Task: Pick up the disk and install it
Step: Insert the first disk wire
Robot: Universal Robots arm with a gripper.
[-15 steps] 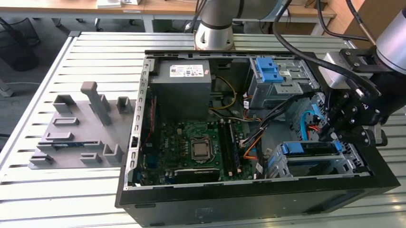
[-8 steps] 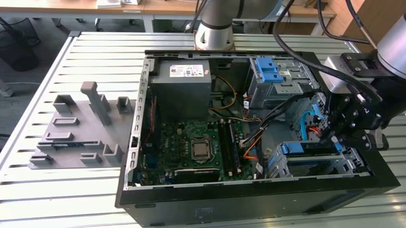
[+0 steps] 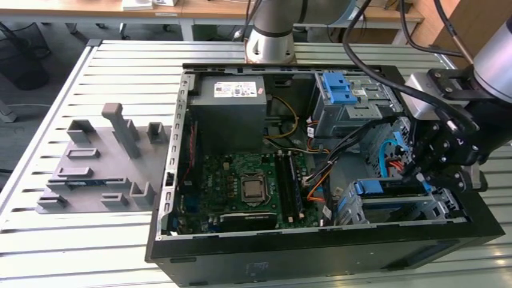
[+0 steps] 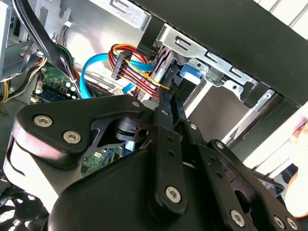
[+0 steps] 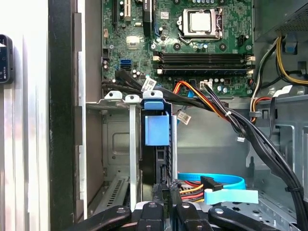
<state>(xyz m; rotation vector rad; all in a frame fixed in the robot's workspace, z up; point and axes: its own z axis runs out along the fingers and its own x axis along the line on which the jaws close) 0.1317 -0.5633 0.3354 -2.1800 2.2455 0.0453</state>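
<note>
- One open computer case (image 3: 320, 252) lies on its side on the slatted metal worktop (image 3: 72, 252), with the robot arm reaching into the end toward the exterior view's right.
- The claw (image 3: 421, 163) sits low inside the case, just above the lower drive cage (image 3: 400, 207), among the orange, red and blue cables (image 3: 392, 157).
- In the second wrist view the claw's black fingers (image 4: 166, 103) run close together to a narrow tip beside the bundle of coloured cables (image 4: 130, 67); whether they grip anything I cannot tell.
- The disk (image 5: 160, 161) stands on edge in the lower drive cage, seen in the first wrist view as a dark slim body with its blue carrier tab (image 5: 157, 122) at the top, between thin silver cage rails (image 5: 133, 154).
- The claw's fingers meet the near end of the disk at the cable connector (image 5: 168, 187), and the contact itself is hidden.
- In the exterior view the blue carrier (image 3: 384, 187) shows along the cage's top.
- A green motherboard (image 3: 248, 186) with its processor socket (image 3: 253, 187) fills the middle of the case.
- A grey power supply (image 3: 228, 99) sits at the far end, and beside it an upper metal cage with a blue latch (image 3: 342, 90).
- A grey fixture plate (image 3: 100, 162) with upright blocks rests on the worktop, right beside the case on the exterior view's left.
</note>
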